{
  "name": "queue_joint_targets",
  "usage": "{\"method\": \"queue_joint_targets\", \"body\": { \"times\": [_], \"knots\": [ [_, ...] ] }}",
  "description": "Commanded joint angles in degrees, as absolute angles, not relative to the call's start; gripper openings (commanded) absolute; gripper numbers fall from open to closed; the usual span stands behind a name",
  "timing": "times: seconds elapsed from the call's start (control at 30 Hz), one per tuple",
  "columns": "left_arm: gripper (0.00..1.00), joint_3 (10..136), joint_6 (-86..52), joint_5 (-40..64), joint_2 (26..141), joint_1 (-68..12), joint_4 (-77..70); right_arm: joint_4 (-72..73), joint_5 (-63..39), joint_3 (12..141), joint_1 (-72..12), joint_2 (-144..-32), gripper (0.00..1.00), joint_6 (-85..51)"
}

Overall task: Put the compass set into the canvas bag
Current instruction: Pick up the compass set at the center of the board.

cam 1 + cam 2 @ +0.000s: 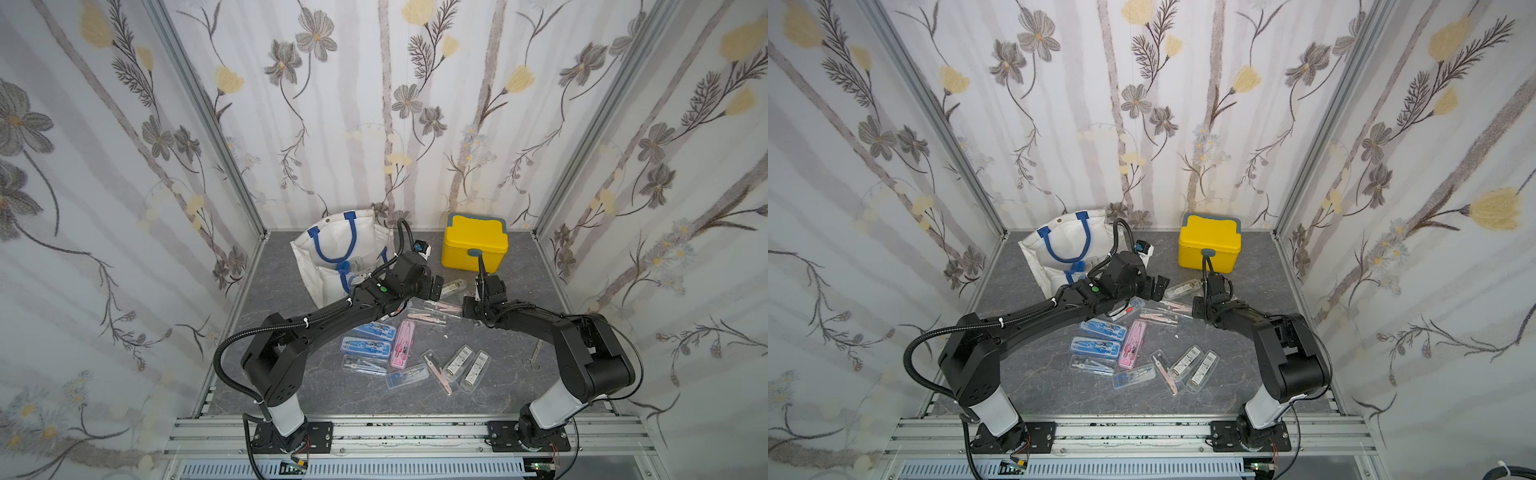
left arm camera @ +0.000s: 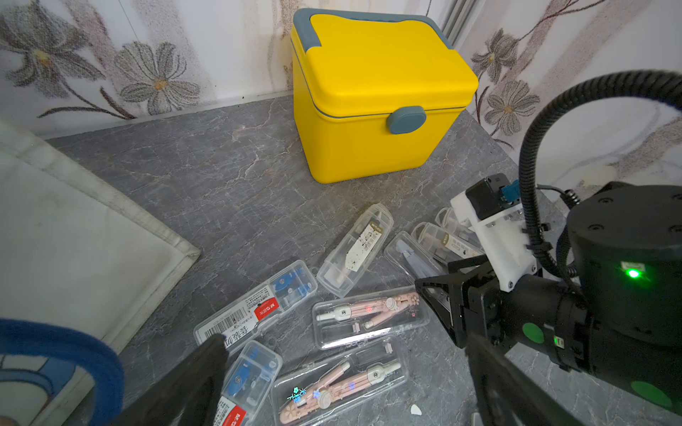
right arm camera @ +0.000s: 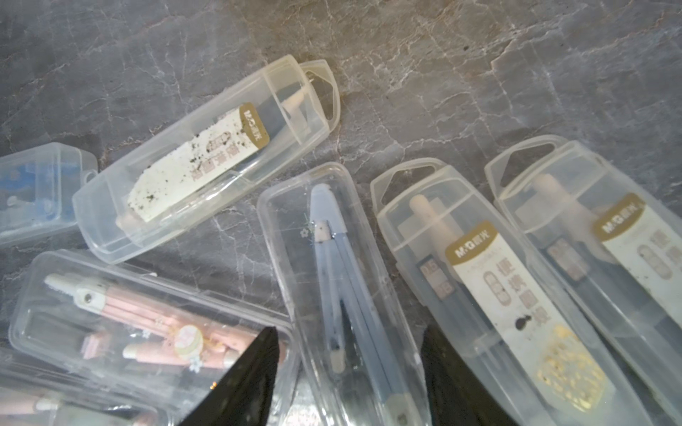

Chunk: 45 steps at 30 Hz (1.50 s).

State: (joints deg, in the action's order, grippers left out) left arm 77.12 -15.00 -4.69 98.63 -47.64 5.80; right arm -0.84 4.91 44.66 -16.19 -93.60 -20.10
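Note:
Several compass sets in clear cases lie scattered mid-table. The white canvas bag [image 1: 328,257] [image 1: 1054,245] with blue handles slumps at the back left, and its edge [image 2: 73,239] shows in the left wrist view. My right gripper [image 3: 348,369] [image 1: 469,309] is down over a case holding a grey-blue compass [image 3: 343,258]. It is open, with one finger on each long side and a small gap left on one side. That case still lies flat on the table. My left gripper [image 2: 350,383] [image 1: 436,289] hangs wide open and empty above a pink compass case [image 2: 339,383], next to the bag.
A shut yellow lidded box [image 1: 473,245] [image 2: 376,103] stands at the back right, behind the right gripper. Blue cases [image 1: 365,345] and barcode-labelled cases [image 1: 465,365] lie nearer the front. Small scissors [image 1: 534,357] lie by the right arm. Papered walls close in three sides.

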Motion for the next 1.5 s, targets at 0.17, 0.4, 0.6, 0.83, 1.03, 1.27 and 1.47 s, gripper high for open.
{"method": "queue_joint_targets", "body": {
  "times": [0.17, 0.4, 0.6, 0.83, 1.03, 1.27, 1.47],
  "knots": [
    [1.0, 76.81, -15.06, -5.54, 98.75, -47.61, 4.7, -7.71, 9.2, 43.59, -16.0, -91.84, 0.59, -22.14],
    [1.0, 76.64, -14.78, -5.54, 99.01, -47.61, 4.57, -8.13, 7.04, 43.68, -15.91, -91.99, 0.59, -21.65],
    [1.0, 77.11, -14.68, -5.19, 99.56, -47.5, 4.4, -6.93, 5.2, 44.19, -16.1, -94.83, 0.57, -21.91],
    [1.0, 76.84, -15.44, -6.47, 99.5, -47.41, 4.06, -6.42, 5.28, 44.65, -16.24, -94.14, 0.47, -21.94],
    [1.0, 76.05, -17.26, -5.86, 99.07, -46.77, 2.66, -1.01, 1.58, 41.99, -16.46, -86.7, 0.45, -19.76],
    [1.0, 75.39, -20.92, -1.26, 98.6, -45.63, -0.58, 5.55, -6.3, 41.0, -17.87, -77.38, 0.45, -15.89],
    [1.0, 74.83, -24.6, 6.88, 98.19, -45.26, -5.66, 13.83, -10.76, 38.87, -22.66, -72.31, 0.46, -11.11]
  ]
}}
